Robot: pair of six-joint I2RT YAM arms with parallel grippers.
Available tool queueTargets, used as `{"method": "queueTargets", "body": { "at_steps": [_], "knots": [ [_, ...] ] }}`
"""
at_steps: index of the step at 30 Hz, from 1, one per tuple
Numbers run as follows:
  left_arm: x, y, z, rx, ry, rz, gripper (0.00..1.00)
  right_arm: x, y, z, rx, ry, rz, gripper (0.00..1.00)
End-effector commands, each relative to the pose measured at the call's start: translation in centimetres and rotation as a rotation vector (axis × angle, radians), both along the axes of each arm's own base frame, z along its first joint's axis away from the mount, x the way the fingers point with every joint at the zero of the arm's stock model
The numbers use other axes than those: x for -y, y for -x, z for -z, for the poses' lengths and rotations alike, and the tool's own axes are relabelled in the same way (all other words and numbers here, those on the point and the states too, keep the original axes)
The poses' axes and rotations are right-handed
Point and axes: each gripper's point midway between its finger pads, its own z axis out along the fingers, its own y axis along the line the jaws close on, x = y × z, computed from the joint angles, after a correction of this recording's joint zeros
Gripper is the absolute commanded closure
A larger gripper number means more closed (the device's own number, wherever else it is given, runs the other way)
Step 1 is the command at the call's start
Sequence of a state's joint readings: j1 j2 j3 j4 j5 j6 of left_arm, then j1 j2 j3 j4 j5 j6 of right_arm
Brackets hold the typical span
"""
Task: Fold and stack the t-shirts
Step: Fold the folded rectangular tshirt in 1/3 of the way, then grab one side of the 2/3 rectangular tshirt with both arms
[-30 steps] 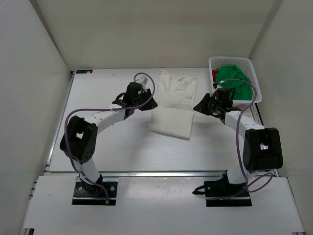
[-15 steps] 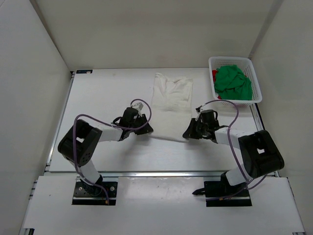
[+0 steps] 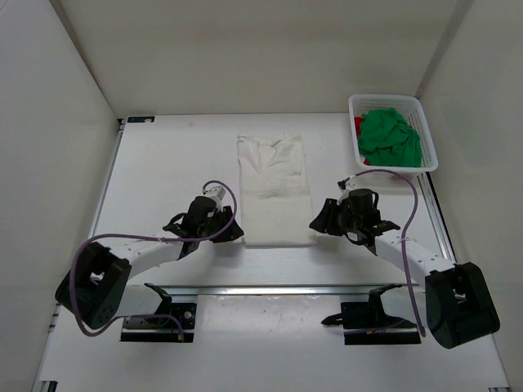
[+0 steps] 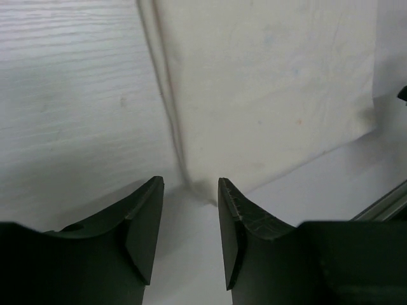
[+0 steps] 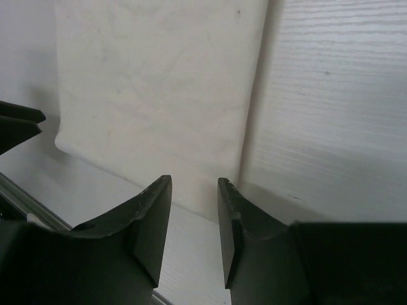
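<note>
Table | cream t-shirt flat between left gripper, right gripper | both parted, empty

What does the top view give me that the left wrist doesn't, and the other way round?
Top only: the basket holding the green shirt and red shirt, and the right fingers beside the white shirt. Left wrist only: the left fingers standing apart, not pinching the shirt corner just past their tips. Both: the white shirt lying flat.

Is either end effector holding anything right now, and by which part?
Nothing is held. The left end effector and right end effector are open at the white shirt's near corners.
</note>
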State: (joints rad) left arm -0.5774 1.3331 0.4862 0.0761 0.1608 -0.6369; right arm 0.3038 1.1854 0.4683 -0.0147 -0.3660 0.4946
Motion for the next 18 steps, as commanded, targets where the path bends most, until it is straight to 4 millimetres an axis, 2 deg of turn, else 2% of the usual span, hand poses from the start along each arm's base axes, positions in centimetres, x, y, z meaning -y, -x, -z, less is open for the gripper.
{"method": "queueTargets", "body": {
  "at_steps": [1, 4, 7, 12, 14, 18],
  "knots": [
    [-3.0, 1.0, 0.9, 0.009, -0.106, -0.039, 0.49, 1.5, 0.8, 1.1, -0.027, 0.038, 0.036, 0.66],
    [-3.0, 2.1, 1.9, -0.023, -0.120, -0.017, 0.45, 1.4, 2.0, 2.8, -0.100, 0.040, 0.017, 0.65],
    [-2.0, 3.3, 3.3, -0.073, -0.123, 0.032, 0.44, 0.8, 2.8, 3.9, -0.148, 0.041, -0.008, 0.64],
    [-0.2, 3.8, 4.0, -0.093, -0.103, 0.065, 0.41, 0.3, 3.1, 4.4, -0.174, 0.004, -0.012, 0.61],
    [0.0, 3.9, 4.3, -0.103, -0.094, 0.061, 0.41, 0.0, 2.7, 4.6, -0.173, 0.000, -0.009, 0.64],
    [-0.3, 3.7, 4.0, -0.100, -0.051, 0.027, 0.42, -0.1, 3.0, 4.7, -0.183, -0.014, -0.018, 0.67]
  ]
}}
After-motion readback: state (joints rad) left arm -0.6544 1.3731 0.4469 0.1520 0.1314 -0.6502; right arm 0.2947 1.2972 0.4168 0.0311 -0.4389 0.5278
